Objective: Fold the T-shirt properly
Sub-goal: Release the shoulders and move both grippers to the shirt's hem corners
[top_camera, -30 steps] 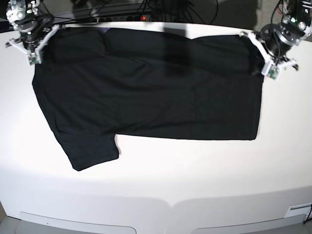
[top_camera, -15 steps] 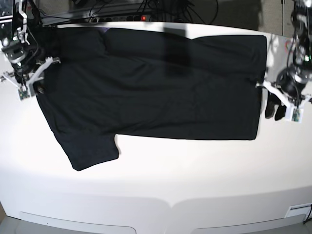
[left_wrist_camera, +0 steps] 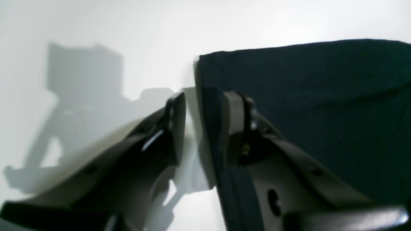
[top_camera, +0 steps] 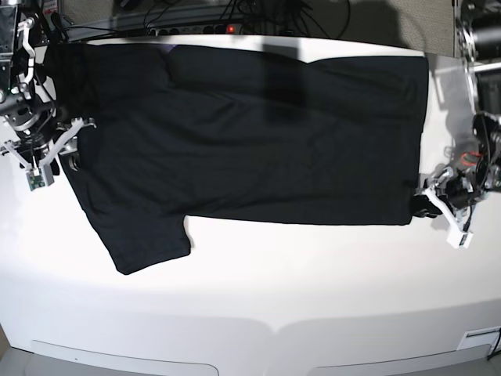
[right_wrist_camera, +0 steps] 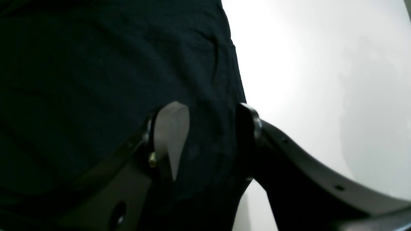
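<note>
The black T-shirt (top_camera: 250,133) lies flat across the white table (top_camera: 313,282), plain side up, with one sleeve (top_camera: 149,239) sticking out toward the front left. My left gripper (top_camera: 429,205) is at the shirt's near right corner. In the left wrist view it (left_wrist_camera: 205,109) stands open, its fingers straddling the shirt's edge (left_wrist_camera: 321,96), one over cloth and one over bare table. At the shirt's left edge, my right gripper (top_camera: 66,157) is open too. The right wrist view shows it (right_wrist_camera: 210,128) high over the dark cloth (right_wrist_camera: 96,64) near the edge.
A power strip with cables (top_camera: 196,30) runs behind the table's far edge. The table's curved front edge (top_camera: 274,325) is near the bottom. A small white label (top_camera: 481,335) sits at the front right.
Both grippers left the shirt's far corners, opened, and moved toward the front along the shirt's side edges. The released far edge now lies flat.
</note>
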Controlling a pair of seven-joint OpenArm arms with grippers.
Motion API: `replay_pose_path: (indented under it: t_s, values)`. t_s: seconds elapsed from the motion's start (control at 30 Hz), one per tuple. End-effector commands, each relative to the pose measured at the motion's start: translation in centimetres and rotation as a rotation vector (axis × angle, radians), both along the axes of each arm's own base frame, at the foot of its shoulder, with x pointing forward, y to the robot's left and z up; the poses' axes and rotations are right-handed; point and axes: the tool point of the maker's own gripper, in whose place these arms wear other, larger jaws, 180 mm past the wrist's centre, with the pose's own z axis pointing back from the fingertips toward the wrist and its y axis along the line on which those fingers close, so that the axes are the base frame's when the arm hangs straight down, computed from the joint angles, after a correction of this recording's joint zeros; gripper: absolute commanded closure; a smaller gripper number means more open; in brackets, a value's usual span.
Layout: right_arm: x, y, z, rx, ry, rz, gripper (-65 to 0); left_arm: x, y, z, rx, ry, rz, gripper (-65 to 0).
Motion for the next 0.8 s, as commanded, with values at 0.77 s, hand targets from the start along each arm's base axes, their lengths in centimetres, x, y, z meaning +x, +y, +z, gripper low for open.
replay_pose_path:
  t_s: [0.77]
  values:
    - [6.6,-0.7,4.8,0.143,-0.184,-0.038,-28.0,-0.4,-4.6,-3.7,-0.031,0.161,-0.064,0.0]
